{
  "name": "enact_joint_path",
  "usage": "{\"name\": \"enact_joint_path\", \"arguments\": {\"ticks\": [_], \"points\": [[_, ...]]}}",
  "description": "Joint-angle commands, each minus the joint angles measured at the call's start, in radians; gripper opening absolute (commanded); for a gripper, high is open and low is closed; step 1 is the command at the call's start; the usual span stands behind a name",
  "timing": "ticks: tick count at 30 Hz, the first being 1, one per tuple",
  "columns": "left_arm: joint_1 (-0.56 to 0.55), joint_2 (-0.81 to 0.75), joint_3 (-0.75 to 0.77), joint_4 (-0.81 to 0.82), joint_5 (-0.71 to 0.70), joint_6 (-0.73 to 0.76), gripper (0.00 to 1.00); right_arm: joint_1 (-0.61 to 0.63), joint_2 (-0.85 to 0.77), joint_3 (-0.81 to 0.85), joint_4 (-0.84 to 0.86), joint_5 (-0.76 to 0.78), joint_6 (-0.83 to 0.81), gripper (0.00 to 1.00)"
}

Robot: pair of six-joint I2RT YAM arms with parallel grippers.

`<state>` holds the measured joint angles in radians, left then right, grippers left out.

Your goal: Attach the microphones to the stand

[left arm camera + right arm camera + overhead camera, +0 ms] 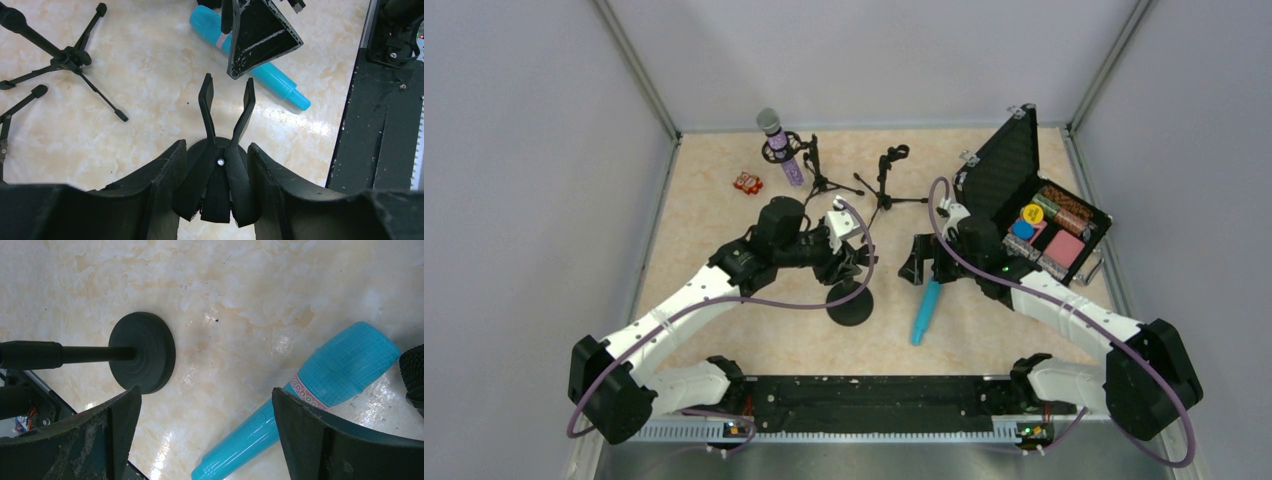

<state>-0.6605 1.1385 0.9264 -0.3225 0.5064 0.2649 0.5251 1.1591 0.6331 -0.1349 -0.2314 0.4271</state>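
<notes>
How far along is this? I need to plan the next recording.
Done: the purple microphone looks seated in a holder at the back. In hand: the left pincer grips the round-base stand; the open right pincer hovers over the turquoise microphone lying on the table. Left: clipping it in; one tripod stand is empty.

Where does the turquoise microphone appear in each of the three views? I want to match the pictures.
Top external: the turquoise microphone lies centre-right on the table, just near of the right gripper.
Left wrist: top centre, partly hidden under a right gripper finger.
Right wrist: lower right, running behind one finger.
Shared landmark: the open right gripper above it.
</notes>
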Motion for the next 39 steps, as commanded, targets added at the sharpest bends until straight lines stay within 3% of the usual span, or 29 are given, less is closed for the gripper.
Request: {"name": "enact_joint_path", "arguments": {"ticks": [1, 3, 6, 8, 18, 29, 39], "points": [[-0.002, 0.015, -0.009, -0.01, 0.017, 0.005, 0.37, -0.014, -0.001, 0.007, 0.02, 0.013, -0.015, 0.99], [-0.004, 0.019, -0.007, -0.01, 0.012, 0.0, 0.56, -0.014, -0.004, 0.009, 0.018, 0.016, -0.016, 0.99], [-0.004, 0.014, -0.008, -0.008, -0.005, -0.001, 0.75, -0.013, -0.005, 0.012, 0.015, 0.02, -0.018, 0.99], [-0.005, 0.004, -0.012, 0.002, -0.013, -0.003, 0.97, -0.014, -0.003, 0.014, 0.014, 0.02, -0.018, 0.99], [-0.005, -0.072, -0.032, 0.088, 0.031, -0.026, 0.99, -0.014, 0.005, 0.025, 0.013, 0.015, -0.017, 0.99], [-0.005, -0.129, 0.018, 0.305, 0.221, -0.116, 0.99, -0.013, 0.009, 0.046, 0.008, 0.002, 0.002, 0.99], [-0.004, -0.159, 0.031, 0.503, 0.18, -0.243, 0.99, -0.021, 0.014, 0.06, 0.007, -0.015, 0.016, 0.99]]}}
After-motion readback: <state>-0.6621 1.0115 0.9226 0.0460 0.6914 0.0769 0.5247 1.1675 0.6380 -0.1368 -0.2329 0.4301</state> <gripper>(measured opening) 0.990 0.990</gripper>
